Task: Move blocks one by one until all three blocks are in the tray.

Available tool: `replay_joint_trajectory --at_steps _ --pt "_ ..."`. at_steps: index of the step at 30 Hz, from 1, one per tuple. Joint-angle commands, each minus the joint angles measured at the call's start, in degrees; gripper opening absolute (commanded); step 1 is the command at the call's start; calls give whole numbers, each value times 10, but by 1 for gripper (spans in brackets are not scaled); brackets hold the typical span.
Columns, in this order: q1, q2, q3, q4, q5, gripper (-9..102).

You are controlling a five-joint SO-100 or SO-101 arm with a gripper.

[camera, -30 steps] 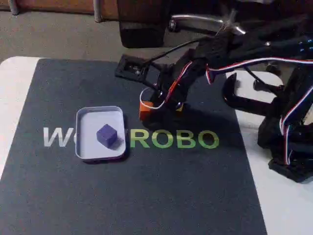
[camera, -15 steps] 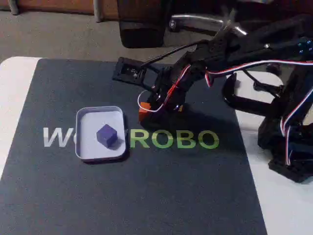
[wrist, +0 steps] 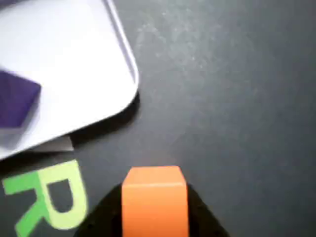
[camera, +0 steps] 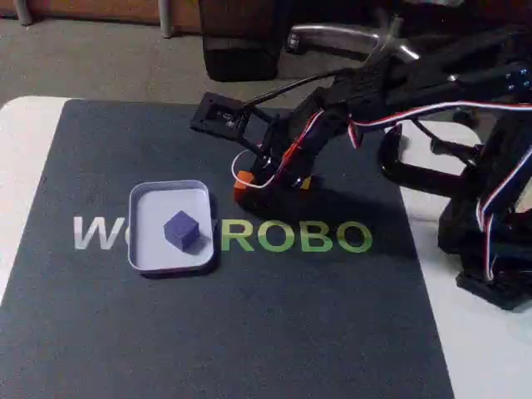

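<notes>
The pale tray (camera: 148,199) lies on the dark mat, and the blue-purple block (camera: 181,229) sits inside it. Just right of the tray, my gripper (camera: 248,183) is shut on the orange block (camera: 242,179) and holds it on the mat. In the wrist view the orange block (wrist: 154,200) sits at the bottom centre between the dark fingers of my gripper (wrist: 154,219). The tray (wrist: 94,64) with the blue-purple block (wrist: 17,103) lies at the upper left there. A small yellowish patch (camera: 305,183) peeks out behind the gripper; I cannot tell what it is.
The mat (camera: 249,332) carries white lettering left of the tray and green lettering (camera: 299,237) right of it. The arm's base and a black clamp (camera: 490,241) stand at the right on the white table. A chair base (camera: 241,50) stands on the floor behind.
The gripper has shifted slightly left with the orange block in it. The tray and the blue-purple block have not moved.
</notes>
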Motion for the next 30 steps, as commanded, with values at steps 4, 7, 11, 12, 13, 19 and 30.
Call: replay_joint_trajectory --at_steps 4,7,11,12,13,19,30 --pt "-44 69 -18 1 62 -8" --pt "-70 83 -37 1 101 -8" --pt "-96 71 -89 1 163 -8" --pt "-99 64 -105 1 178 -8" --pt "-101 54 -125 1 195 -8" --pt "-98 -7 -204 3 236 -8" --pt "-54 -100 -244 -4 242 -8"
